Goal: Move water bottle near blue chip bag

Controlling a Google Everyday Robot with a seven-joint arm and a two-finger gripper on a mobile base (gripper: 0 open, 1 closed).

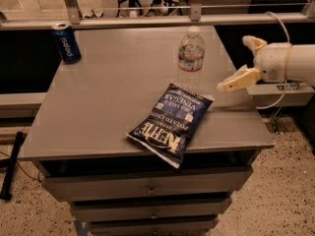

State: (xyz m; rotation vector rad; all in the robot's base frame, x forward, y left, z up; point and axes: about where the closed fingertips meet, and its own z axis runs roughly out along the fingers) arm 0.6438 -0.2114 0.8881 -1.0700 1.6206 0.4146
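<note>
The water bottle (190,58) stands upright on the grey table (113,87), clear with a white cap, just behind the top end of the blue chip bag (171,123). The bag lies flat near the table's front right. My gripper (240,62) is to the right of the bottle, over the table's right edge, apart from the bottle. Its two cream fingers are spread open and hold nothing.
A blue soda can (66,42) stands at the table's back left corner. The table has drawers below its front edge. A metal rail (147,19) runs behind the table. A white cable hangs by my arm at the right.
</note>
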